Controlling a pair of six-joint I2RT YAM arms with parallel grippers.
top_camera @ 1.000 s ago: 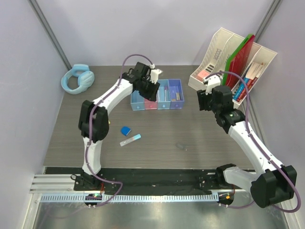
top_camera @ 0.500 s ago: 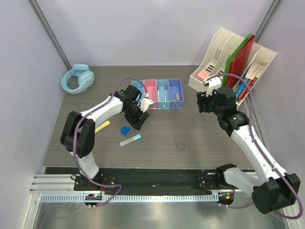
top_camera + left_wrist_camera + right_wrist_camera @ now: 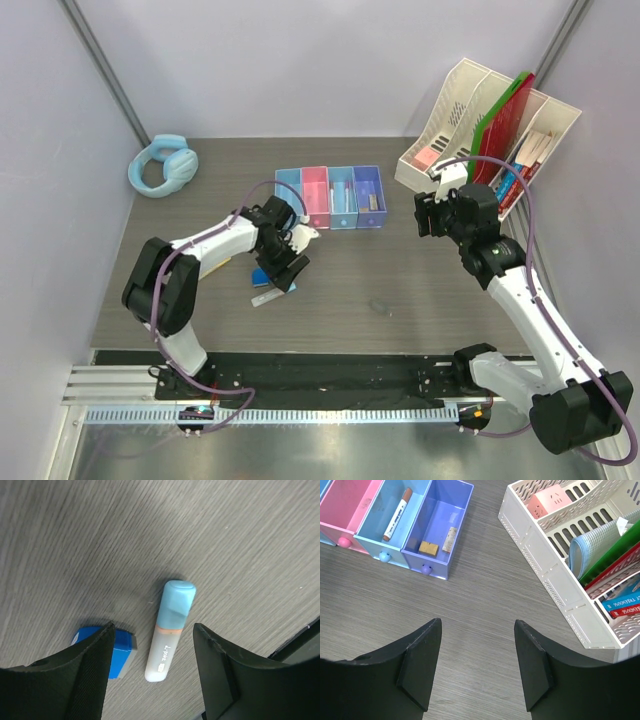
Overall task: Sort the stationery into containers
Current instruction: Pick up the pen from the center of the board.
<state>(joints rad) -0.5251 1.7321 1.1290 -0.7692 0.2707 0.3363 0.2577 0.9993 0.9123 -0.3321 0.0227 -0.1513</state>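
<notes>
Headphones (image 3: pixel 163 166) lay well apart. 1 finger of the left gripper (image 3: pixel 153 627) half hid the blue block (image 3: pixel 122 651); the pale blue tube (image 3: pixel 169 630) lay between its open, empty jaws.

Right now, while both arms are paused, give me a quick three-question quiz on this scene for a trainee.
1. True or false: the pale blue tube already sits in a bin.
2. Which colour of bin holds the pen? A pink, B blue, C purple.
3. Name the small thing lying right beside the tube.
Key: 1 false; 2 B, the blue bin; 3 the blue block.
</notes>
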